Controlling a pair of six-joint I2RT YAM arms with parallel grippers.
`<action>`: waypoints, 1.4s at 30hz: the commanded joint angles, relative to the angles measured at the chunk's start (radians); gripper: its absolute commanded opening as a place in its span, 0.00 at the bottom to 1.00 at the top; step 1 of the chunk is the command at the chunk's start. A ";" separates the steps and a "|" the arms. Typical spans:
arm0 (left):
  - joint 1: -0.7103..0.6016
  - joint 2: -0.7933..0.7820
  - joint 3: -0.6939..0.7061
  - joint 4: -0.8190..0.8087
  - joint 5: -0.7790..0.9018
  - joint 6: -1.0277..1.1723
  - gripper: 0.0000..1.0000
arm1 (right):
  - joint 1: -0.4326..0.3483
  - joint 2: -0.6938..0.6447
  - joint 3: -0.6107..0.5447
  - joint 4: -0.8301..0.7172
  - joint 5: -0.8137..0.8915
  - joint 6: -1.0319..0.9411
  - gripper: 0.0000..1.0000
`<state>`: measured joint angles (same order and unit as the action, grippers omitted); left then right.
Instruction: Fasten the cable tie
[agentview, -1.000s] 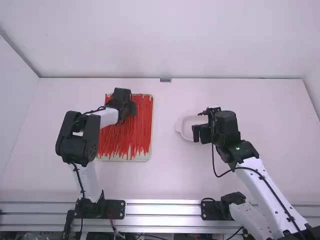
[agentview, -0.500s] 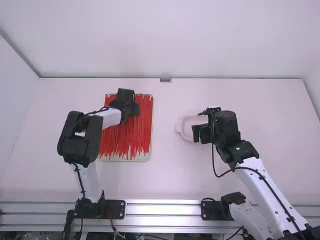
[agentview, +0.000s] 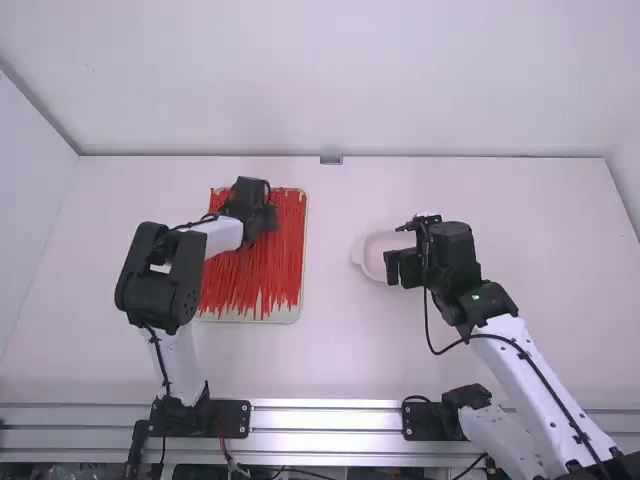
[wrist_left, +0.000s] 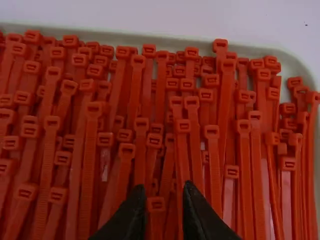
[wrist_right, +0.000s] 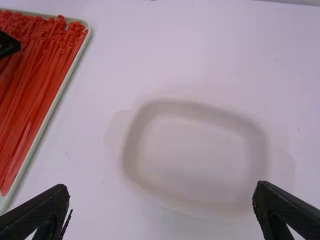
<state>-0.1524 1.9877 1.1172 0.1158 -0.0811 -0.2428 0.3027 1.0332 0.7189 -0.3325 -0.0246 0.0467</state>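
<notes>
– Where is the left hand (agentview: 258, 208)?

– Down over the far end of the tray (agentview: 250, 317), which lies on the left half of the desk (agentview: 520, 200). The tray is heaped with red cable ties (agentview: 265, 262), their square heads toward the desk's far edge.

– And its fingers?

– In the left wrist view the left hand (wrist_left: 161, 192) has its two fingers a narrow gap apart, tips down in the pile (wrist_left: 150, 110). The head of one cable tie (wrist_left: 156, 203) sits in that gap. The tray's pale rim (wrist_left: 150, 36) runs just beyond the heads.

– The right hand (agentview: 404, 266)?

– Spread wide and holding nothing. It hangs over the near side of a shallow white dish (agentview: 368, 252), right of the desk's middle and well apart from the tray.

– Anything in the dish (wrist_right: 195, 150)?

– No ties in it, and the right hand (wrist_right: 160, 202) straddles its near rim from above.
</notes>
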 joint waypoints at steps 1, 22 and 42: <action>0.002 0.013 -0.006 -0.003 -0.015 0.008 0.21 | 0.005 0.007 0.034 0.002 -0.004 0.001 0.99; 0.002 0.040 -0.006 0.000 -0.014 0.006 0.20 | 0.005 0.007 0.034 0.002 -0.004 0.001 0.99; 0.003 0.052 -0.006 0.007 -0.018 0.005 0.11 | 0.006 0.007 0.034 0.002 -0.004 0.001 0.99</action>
<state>-0.1524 2.0216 1.1172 0.1257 -0.0910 -0.2428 0.3031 1.0332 0.7189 -0.3321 -0.0296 0.0471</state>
